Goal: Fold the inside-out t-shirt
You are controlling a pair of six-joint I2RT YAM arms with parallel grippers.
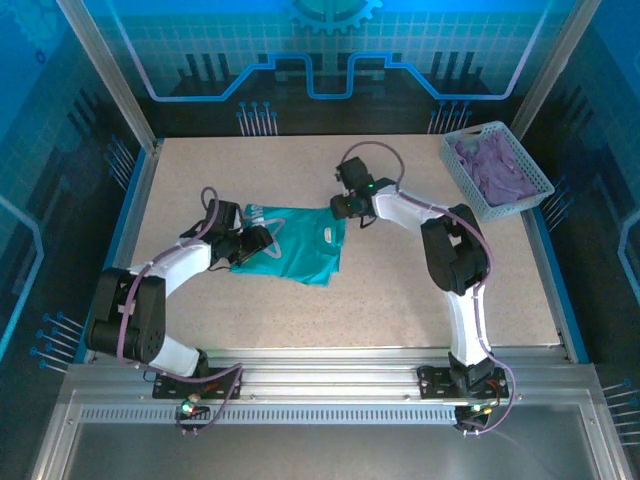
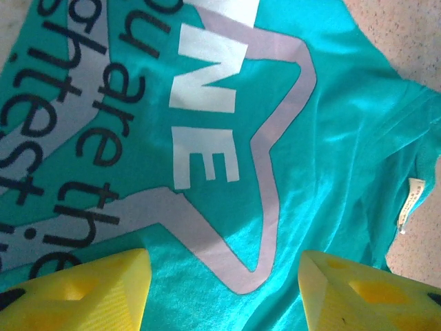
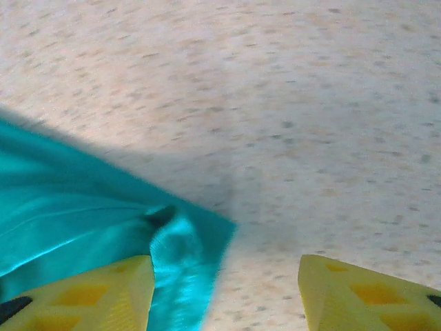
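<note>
The teal t-shirt (image 1: 300, 250) lies crumpled flat in the middle of the table. My left gripper (image 1: 262, 240) hovers over its left part. In the left wrist view its yellow fingers stand apart, open (image 2: 224, 289), just above the fabric (image 2: 331, 124), with the pale star print (image 2: 275, 207) and a small neck tag (image 2: 408, 205) below. My right gripper (image 1: 337, 208) is at the shirt's upper right corner. In the right wrist view it is open (image 3: 224, 293), and a folded corner of teal cloth (image 3: 179, 248) lies between the fingers, close beside the left one.
A grey-blue basket (image 1: 541, 186) holding purple cloth (image 1: 495, 165) stands at the back right. Bare speckled tabletop (image 1: 400, 290) surrounds the shirt. Raised blue rails (image 1: 556, 290) edge the table on the left and right.
</note>
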